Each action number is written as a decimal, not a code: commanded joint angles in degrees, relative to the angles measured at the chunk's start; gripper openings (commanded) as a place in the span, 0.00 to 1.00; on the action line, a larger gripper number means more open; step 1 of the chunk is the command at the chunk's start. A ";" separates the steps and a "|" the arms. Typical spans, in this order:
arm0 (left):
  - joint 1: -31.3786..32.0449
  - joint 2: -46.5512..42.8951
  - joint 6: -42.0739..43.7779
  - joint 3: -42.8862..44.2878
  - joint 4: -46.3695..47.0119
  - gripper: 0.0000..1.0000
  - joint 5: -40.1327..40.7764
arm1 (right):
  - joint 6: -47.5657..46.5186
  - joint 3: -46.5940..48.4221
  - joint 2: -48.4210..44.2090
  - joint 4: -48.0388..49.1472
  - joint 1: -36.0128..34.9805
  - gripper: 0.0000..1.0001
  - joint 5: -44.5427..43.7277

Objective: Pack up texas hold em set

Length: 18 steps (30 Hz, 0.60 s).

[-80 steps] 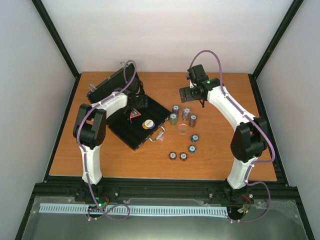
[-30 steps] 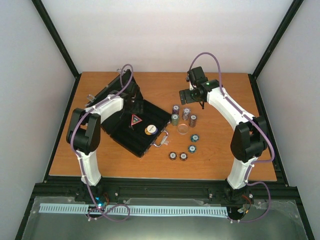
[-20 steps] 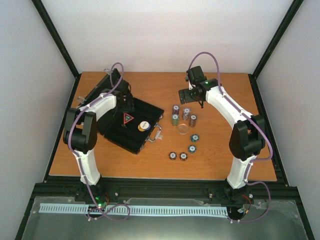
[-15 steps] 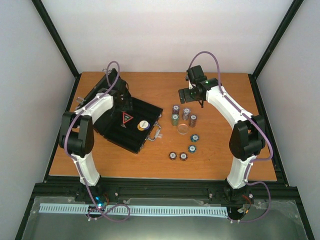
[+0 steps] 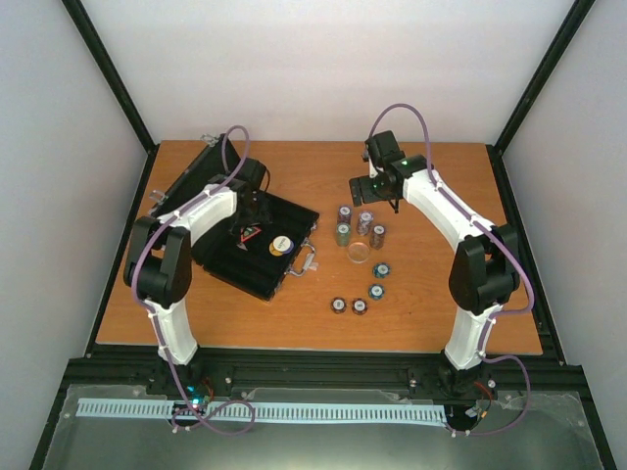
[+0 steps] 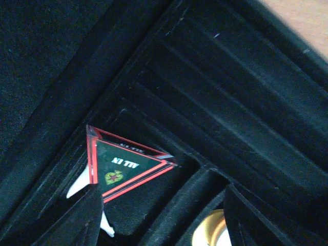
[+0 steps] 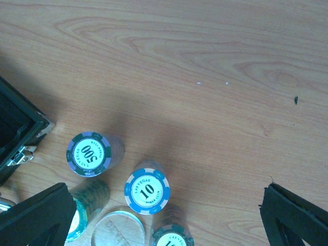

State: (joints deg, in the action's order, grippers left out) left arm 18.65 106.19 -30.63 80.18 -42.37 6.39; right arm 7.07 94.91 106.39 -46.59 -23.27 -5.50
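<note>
Token lower corner behind left fingers

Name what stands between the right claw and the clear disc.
Upright chip stacks; the top view shows them between the right claw and the clear disc.

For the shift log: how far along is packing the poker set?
Early. Done: the triangular token and a small pile of round discs lie in the open case. In hand: nothing; the left gripper hovers open over the token, the right gripper open above the chip stacks. Left: those stacks, the loose chips, the clear disc, then shutting the case.
</note>
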 commanded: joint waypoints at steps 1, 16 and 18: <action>-0.02 2.50 -6.37 2.40 -2.73 0.65 2.20 | 0.22 -1.40 -1.24 0.45 0.42 1.00 -0.17; -0.11 5.60 -20.24 2.26 -1.90 0.78 3.41 | -0.19 -2.13 -1.23 0.45 0.42 1.00 0.04; -0.11 5.43 -21.74 0.99 0.86 0.79 4.20 | -0.30 -2.19 -1.11 0.52 0.42 1.00 0.12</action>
State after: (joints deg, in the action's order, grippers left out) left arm 18.65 111.37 -47.13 81.36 -45.23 8.78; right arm 7.05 93.19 106.37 -46.61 -23.27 -5.41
